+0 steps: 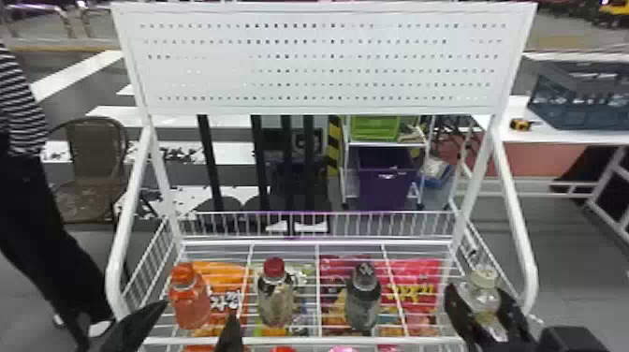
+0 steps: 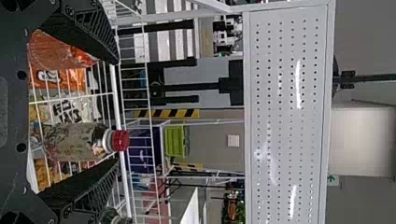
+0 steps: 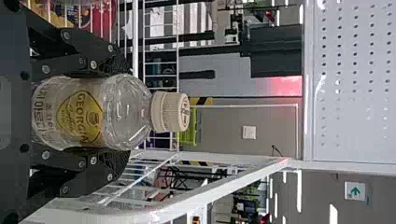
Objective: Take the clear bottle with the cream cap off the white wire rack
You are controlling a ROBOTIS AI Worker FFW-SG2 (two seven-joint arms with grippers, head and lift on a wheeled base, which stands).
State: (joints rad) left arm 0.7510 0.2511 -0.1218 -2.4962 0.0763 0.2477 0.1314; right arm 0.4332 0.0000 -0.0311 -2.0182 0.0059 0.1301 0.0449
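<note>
Holds the clear bottle (image 3: 126,112) clamped in 2 jaws of the right gripper (image 1: 477,297), lower right of the frame, near the rack's side rail (image 1: 516,210). Lower left, holds the left gripper (image 1: 198,309) with jaws apart.

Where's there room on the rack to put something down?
Try the wires between the red-capped bottle and the dark bottle, or between the dark bottle and the right gripper; bags show beneath. It's crowded at the right end, where that gripper holds the clear bottle, and at the left, with the orange bottle and left gripper.
</note>
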